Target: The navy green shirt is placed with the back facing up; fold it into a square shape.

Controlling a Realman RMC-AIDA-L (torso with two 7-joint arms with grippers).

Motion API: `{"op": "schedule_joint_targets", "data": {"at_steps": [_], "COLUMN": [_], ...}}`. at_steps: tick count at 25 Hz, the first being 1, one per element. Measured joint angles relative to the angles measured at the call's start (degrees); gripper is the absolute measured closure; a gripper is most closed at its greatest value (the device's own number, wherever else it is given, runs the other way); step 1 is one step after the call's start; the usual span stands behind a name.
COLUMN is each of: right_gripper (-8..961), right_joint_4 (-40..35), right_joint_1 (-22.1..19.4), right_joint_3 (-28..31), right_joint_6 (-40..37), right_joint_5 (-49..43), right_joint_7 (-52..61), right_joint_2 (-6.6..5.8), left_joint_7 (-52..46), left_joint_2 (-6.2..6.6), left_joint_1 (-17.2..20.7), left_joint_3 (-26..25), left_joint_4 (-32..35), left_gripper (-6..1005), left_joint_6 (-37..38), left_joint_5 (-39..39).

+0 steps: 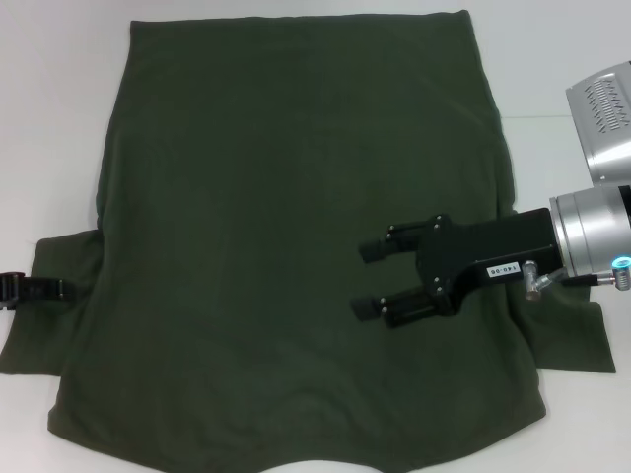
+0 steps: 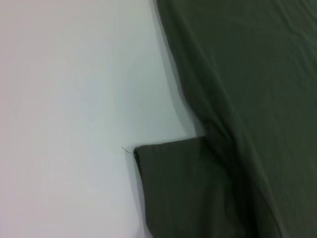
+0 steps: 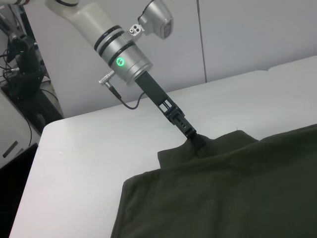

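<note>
one garment fills most of what we see: the navy green shirt (image 1: 286, 236), a dark olive soft-knit tee spread flat on the white table (image 1: 59, 118). its plain side faces up and we see no lettering on it. the body lies broad and mostly smooth, with faint creases near its right edge. the straight hem lies at the far end and the curved neckline sits at the near edge of the head view. both short sleeves stick out sideways, one at each side of the body near the near end.

our right gripper (image 1: 373, 279) hovers over the right half of the shirt body, reaching in from the right, its black jaws parted with a clear gap between them and nothing held.

our left gripper (image 3: 197, 140) is down at the left sleeve, at the left edge of the head view. in the right wrist view its tip meets the sleeve edge, where the cloth bunches up a little around it; we cannot tell whether its jaws are closed on the fabric.

the left wrist view shows the sleeve corner (image 2: 148, 153) lying flat on the table, with a loose thread at its tip.
</note>
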Motion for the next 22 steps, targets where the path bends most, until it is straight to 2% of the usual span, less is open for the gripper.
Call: {"op": "schedule_joint_targets", "data": {"at_steps": [7,13,18,22], "right_gripper": [103,103,103,103], "right_joint_4": [0.0,0.0,0.0,0.0], "right_joint_1": [0.2,0.3,0.3,0.3], "right_joint_3": [0.1,0.1,0.1,0.1], "right_joint_6": [0.1,0.1,0.1,0.1], "right_joint_5": [0.0,0.0,0.0,0.0], "right_joint_7": [-0.1,-0.2,-0.2,-0.2], "right_joint_2": [-0.01,-0.01,-0.1,-0.1], "left_joint_7": [0.1,-1.1,-1.2,-1.1], "left_joint_2": [0.01,-0.3,-0.3,-0.23], "left_joint_1": [-0.1,-0.1,-0.1,-0.1], "left_joint_3": [0.4,2.2,2.3,2.4], "left_joint_4": [-0.2,-0.2,-0.3,-0.3], "left_gripper": [188,390,640,724], "left_joint_6": [-0.1,-2.2,-2.3,-2.3], "left_joint_5": [0.0,0.7,0.7,1.1]}}
